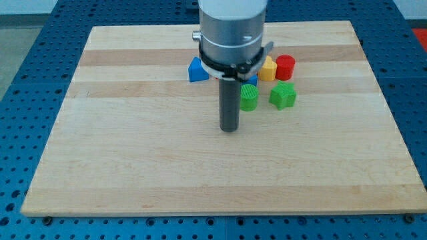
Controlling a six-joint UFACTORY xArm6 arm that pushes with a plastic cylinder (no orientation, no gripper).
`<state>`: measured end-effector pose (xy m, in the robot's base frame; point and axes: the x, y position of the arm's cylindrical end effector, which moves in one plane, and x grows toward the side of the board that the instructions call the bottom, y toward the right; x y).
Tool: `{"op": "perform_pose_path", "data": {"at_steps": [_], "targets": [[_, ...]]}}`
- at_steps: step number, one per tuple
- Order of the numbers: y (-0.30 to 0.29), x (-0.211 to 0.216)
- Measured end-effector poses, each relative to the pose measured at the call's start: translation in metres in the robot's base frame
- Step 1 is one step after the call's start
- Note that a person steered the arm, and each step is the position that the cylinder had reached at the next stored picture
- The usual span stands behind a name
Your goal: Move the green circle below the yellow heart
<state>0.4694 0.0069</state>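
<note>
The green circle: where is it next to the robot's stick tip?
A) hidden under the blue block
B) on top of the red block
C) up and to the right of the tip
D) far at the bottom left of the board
C: the green circle sits just up and to the view's right of my tip, beside the other green block.

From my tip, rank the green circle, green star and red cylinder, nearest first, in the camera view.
From my tip:
1. Green circle, just up and to the view's right.
2. Green star, further right.
3. Red cylinder, farthest, toward the view's top right.
</note>
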Motion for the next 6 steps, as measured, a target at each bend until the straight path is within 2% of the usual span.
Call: {"op": "perform_pose_path", "data": {"at_steps": [1, 5, 6], "targets": [[0.000, -0.037], [0.039, -0.037], [0.042, -0.062]]}}
